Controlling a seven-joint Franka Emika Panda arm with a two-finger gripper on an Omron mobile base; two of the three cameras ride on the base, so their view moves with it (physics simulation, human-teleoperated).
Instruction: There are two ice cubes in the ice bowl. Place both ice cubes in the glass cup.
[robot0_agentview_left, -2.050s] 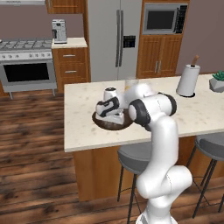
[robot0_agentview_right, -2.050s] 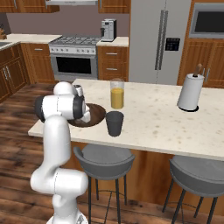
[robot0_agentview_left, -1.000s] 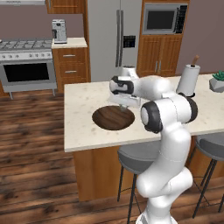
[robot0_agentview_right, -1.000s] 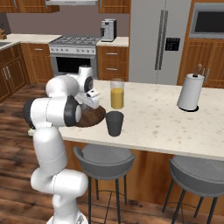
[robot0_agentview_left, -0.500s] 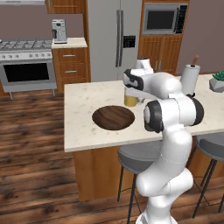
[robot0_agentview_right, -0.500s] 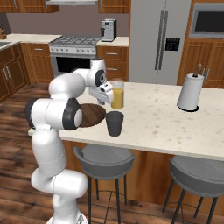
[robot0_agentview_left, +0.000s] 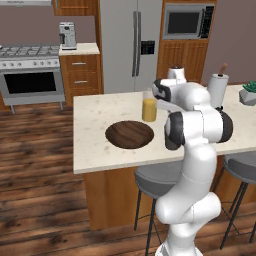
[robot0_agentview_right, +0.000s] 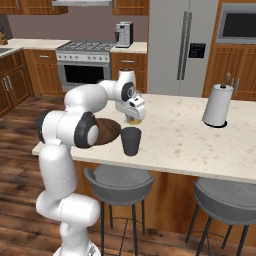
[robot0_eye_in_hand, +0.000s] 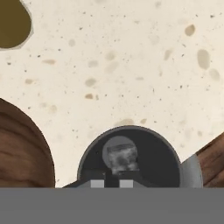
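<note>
Speckled cream island counter (robot0_agentview_left: 95, 130) carries ice bowl (robot0_agentview_left: 129, 134), glass cup (robot0_agentview_right: 131, 141), orange-drink glass (robot0_agentview_left: 149, 109), paper-towel roll (robot0_agentview_right: 218, 106)

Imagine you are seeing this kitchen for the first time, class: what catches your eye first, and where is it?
The big white robot arm dominates, bending over the speckled island counter with its gripper above the dark glass cup near the counter's front edge. The hand view looks straight down into that cup, where a pale ice cube shows. Beside it sit the wide wooden ice bowl and a glass of orange liquid.
</note>
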